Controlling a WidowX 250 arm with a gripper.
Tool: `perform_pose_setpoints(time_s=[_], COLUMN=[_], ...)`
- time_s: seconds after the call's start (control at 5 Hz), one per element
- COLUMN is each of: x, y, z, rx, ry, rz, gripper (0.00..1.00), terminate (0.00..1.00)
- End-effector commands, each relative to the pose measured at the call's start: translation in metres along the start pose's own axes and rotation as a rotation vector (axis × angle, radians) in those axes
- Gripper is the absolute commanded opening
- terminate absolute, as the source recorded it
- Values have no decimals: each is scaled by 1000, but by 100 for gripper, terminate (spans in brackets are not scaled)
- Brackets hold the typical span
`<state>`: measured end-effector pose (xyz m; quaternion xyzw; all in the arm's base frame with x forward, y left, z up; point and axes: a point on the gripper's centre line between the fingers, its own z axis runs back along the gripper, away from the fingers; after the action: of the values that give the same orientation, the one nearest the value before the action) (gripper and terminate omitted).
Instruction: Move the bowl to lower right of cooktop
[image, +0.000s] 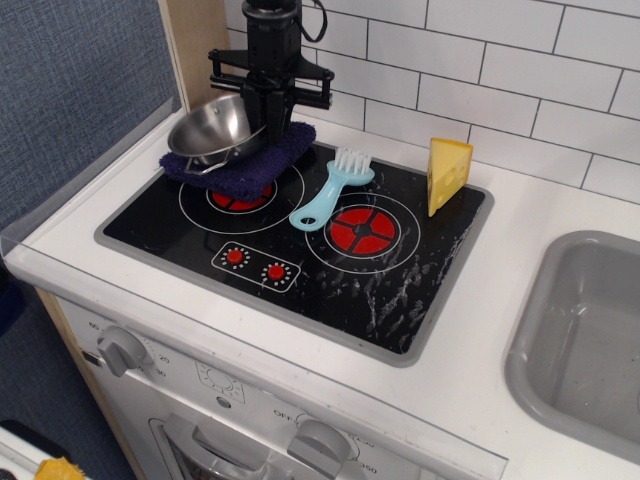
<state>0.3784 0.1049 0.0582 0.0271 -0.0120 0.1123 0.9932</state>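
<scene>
The shiny steel bowl (208, 128) hangs tilted at the back left, its left side lower, just above a dark purple cloth (240, 167). My black gripper (263, 118) comes down from above and is shut on the bowl's right rim. The black cooktop (400, 290) has two red burners. The cloth covers part of the left burner. The lower right part of the cooktop is bare and streaked with white marks.
A light blue brush (330, 190) lies between the burners. A yellow cheese wedge (447, 172) stands at the cooktop's back right corner. A grey sink (590, 330) is on the right. A tiled wall stands behind, a wooden panel at the left.
</scene>
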Motion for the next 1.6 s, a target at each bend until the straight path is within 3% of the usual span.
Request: perform_pose_setpoints(time_s=[0.0, 0.2, 0.6, 1.0, 1.4], x=[-40, -76, -123, -134, -136], y=[-43, -70, -103, -132, -138], z=[83, 83, 48, 22, 6], rx=[-46, -97, -99, -66, -34], ry=[-190, -152, -51, -9, 58], rz=[-96, -203, -332, -434, -437], gripper=[0, 0, 0, 0, 0], terminate=[0, 0, 0, 0, 0])
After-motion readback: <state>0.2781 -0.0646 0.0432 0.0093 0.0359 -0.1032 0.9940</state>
